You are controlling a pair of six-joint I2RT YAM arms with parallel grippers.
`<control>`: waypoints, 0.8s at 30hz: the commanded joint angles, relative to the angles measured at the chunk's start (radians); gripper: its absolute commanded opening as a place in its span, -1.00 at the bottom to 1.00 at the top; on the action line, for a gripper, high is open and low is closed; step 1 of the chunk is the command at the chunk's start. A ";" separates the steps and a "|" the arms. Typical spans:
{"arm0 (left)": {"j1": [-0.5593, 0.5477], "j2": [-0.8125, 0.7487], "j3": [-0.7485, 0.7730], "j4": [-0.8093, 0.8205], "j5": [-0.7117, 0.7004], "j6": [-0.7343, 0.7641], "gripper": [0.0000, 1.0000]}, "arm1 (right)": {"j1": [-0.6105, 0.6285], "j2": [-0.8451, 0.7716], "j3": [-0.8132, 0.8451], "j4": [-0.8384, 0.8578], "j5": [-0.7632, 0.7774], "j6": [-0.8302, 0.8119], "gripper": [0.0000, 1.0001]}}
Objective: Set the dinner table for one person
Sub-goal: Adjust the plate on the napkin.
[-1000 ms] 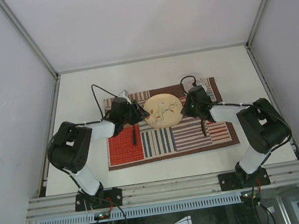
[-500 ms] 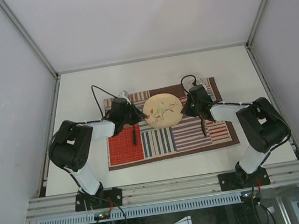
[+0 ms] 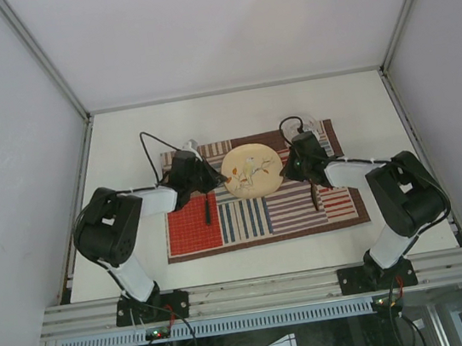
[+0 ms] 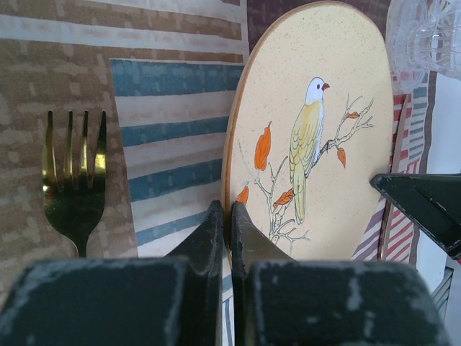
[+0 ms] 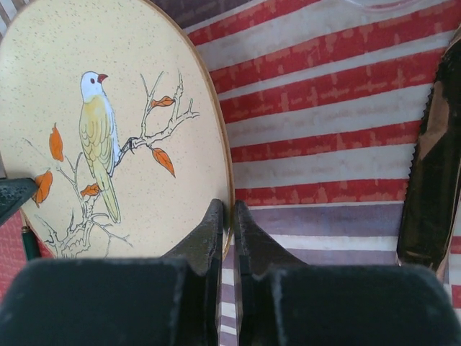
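While fork (image 4: 72, 180) and knife (image 5: 431, 166) flank the plate (image 4: 324, 137), a glass (image 4: 425, 36) stands near.

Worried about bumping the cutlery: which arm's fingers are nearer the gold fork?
Left. The left fingers pinch the plate rim right beside the fork; the right fingers pinch the opposite rim, with the plate between them and the fork.

Bright even light, soft shadows.

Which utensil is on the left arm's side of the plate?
The gold four-tined fork; the dark serrated knife lies on the right arm's side of the plate.
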 commanded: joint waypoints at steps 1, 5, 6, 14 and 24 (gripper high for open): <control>-0.015 -0.073 -0.029 0.039 0.017 0.036 -1.00 | 0.013 -0.060 -0.006 -0.030 0.033 -0.016 -1.00; -0.027 -0.096 -0.063 0.036 0.007 0.031 -1.00 | 0.018 -0.093 -0.034 -0.039 0.041 -0.014 -1.00; -0.028 -0.099 -0.071 0.035 0.004 0.031 -1.00 | 0.020 -0.101 -0.041 -0.039 0.042 -0.013 -1.00; -0.085 -0.140 -0.133 0.040 -0.013 0.005 -1.00 | 0.051 -0.137 -0.071 -0.053 0.049 -0.009 -1.00; -0.138 -0.183 -0.191 0.040 -0.044 -0.011 -1.00 | 0.093 -0.180 -0.112 -0.060 0.064 0.011 -1.00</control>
